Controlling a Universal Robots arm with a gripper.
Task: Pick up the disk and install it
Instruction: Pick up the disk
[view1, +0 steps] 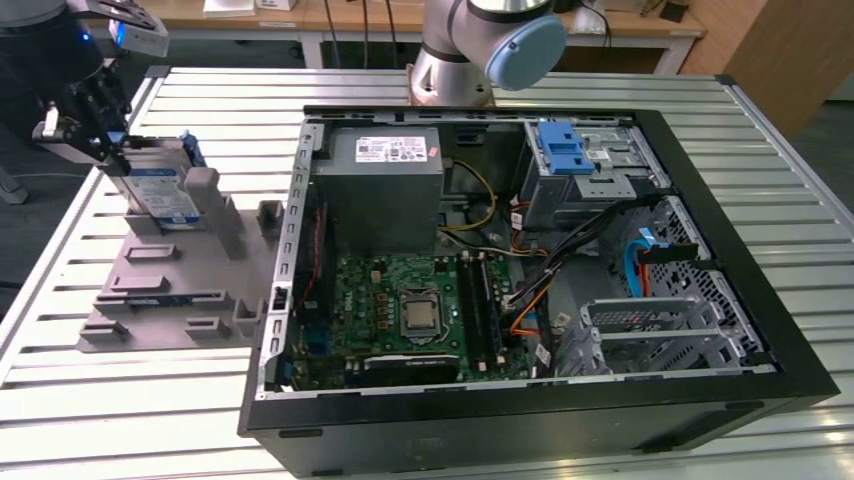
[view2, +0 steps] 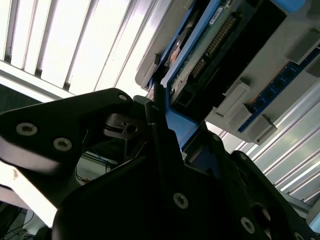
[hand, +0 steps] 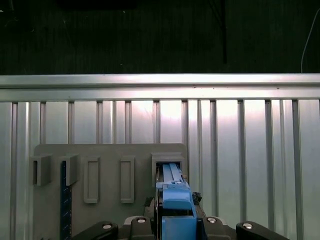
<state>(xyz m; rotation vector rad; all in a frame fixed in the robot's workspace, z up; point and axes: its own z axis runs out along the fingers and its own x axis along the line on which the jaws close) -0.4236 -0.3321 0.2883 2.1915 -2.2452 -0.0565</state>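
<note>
where the grey fixture plate (view1: 160, 290) lies on the slatted metal table (view1: 80, 400), at the exterior view's left of the open computer case (view1: 747, 395), the disk (view1: 158, 190) stands upright on edge among the plate's raised holders, its white-and-blue label in plain sight. the black gripper (view1: 104, 148) sits at the disk's upper edge, on the side away from the case, and its fingers pinch the disk's blue rail frame.

in the first wrist view the blue rail of the disk (hand: 174, 200) runs between the two sides of the gripper (hand: 176, 220), and its far end reaches into a square grey socket of the fixture plate (hand: 110, 150). whether that end rests on the socket floor or hangs just above it cannot be told. a thin blue circuit strip (hand: 63, 200) stands edge-on in another slot of the same plate, well apart from the disk. the table (hand: 250, 150) runs beyond the plate.

in the second wrist view a dark finger (view2: 156, 120) lies flat against the blue frame, and the connector end of the disk (view2: 215, 45) shows just beyond it.

inside the case the motherboard (view1: 400, 300) lies flat, with the grey power supply box (view1: 380, 190) beside it. a bare blue latch (view1: 567, 148) sits on the metal drive cage (view1: 601, 180) at the far corner. the arm's base column (view1: 461, 60) rises behind the case.
</note>
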